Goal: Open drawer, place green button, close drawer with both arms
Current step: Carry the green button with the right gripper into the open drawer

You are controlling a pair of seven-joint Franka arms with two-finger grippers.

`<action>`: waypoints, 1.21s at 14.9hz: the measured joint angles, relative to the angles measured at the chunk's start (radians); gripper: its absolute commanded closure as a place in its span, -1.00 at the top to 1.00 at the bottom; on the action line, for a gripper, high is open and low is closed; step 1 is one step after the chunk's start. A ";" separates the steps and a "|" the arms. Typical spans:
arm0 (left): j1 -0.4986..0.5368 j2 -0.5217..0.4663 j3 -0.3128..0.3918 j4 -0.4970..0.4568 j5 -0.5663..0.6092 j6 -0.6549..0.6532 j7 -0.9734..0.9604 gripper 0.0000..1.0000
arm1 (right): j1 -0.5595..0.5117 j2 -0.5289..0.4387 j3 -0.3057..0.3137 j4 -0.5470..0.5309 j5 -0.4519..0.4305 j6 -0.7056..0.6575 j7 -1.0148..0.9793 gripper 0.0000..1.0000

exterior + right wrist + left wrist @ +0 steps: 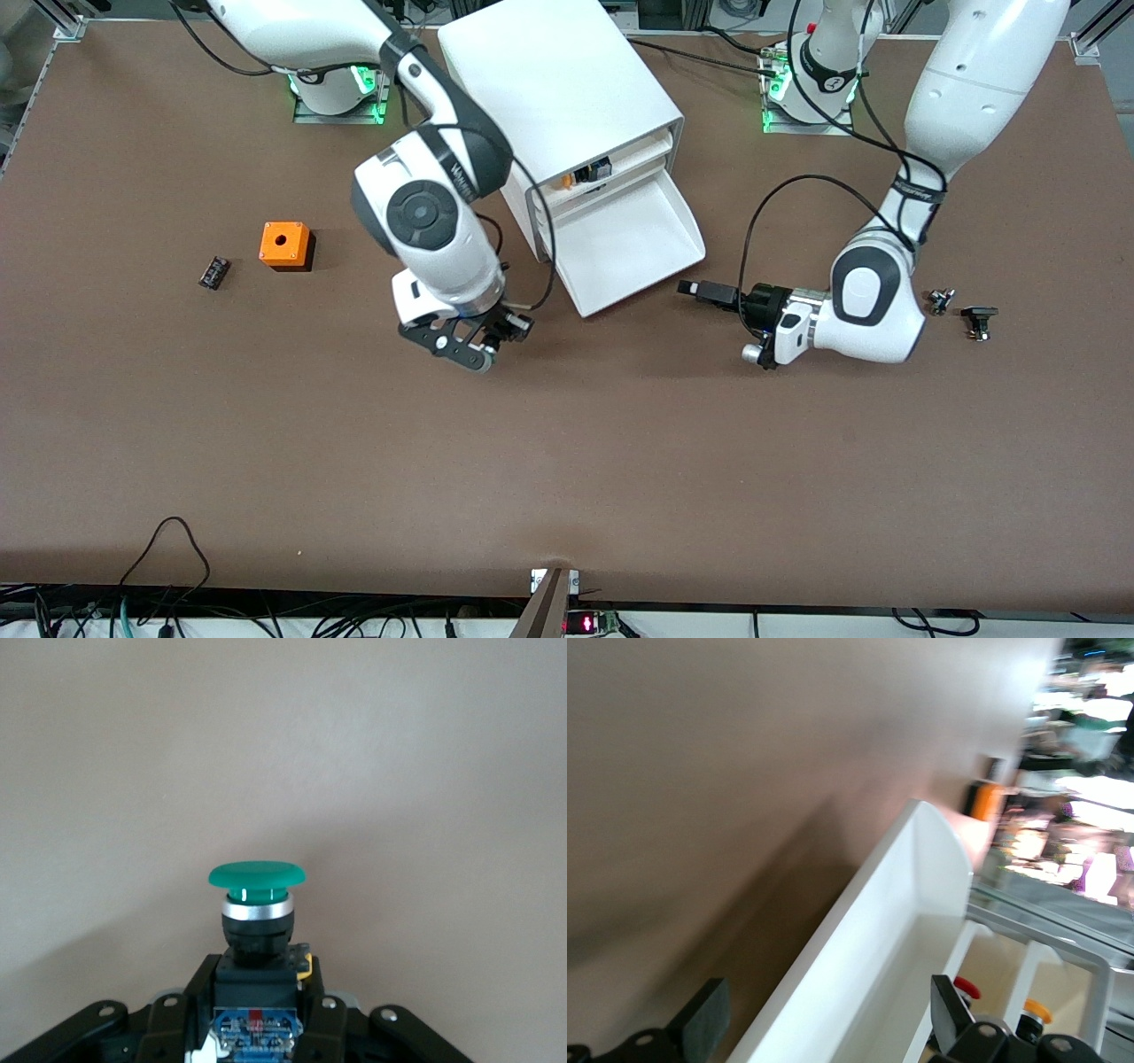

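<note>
Fingers [190,1014] of right gripper [257,1028] clenched on black blocky body of green-capped push-button [256,904], above brown bench [567,461] beside open white plastic drawer [633,239]; light, rigid, smooth cap. Left gripper [695,289] released, beside drawer

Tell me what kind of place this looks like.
Probably a robotics lab: two bench-mounted arms, the left gripper beside an open drawer, the right gripper holding a green button, cables along the brown table.
</note>
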 measured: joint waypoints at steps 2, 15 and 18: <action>0.000 -0.040 0.000 0.071 0.175 -0.020 -0.157 1.00 | 0.041 0.001 0.000 0.012 0.000 -0.004 0.106 -1.00; 0.007 -0.119 -0.002 0.417 0.906 -0.226 -0.607 1.00 | 0.238 0.084 -0.001 0.047 0.000 0.084 0.693 -1.00; 0.026 -0.134 0.001 0.518 0.942 -0.226 -0.610 1.00 | 0.257 0.126 -0.001 0.047 0.000 0.142 0.769 -1.00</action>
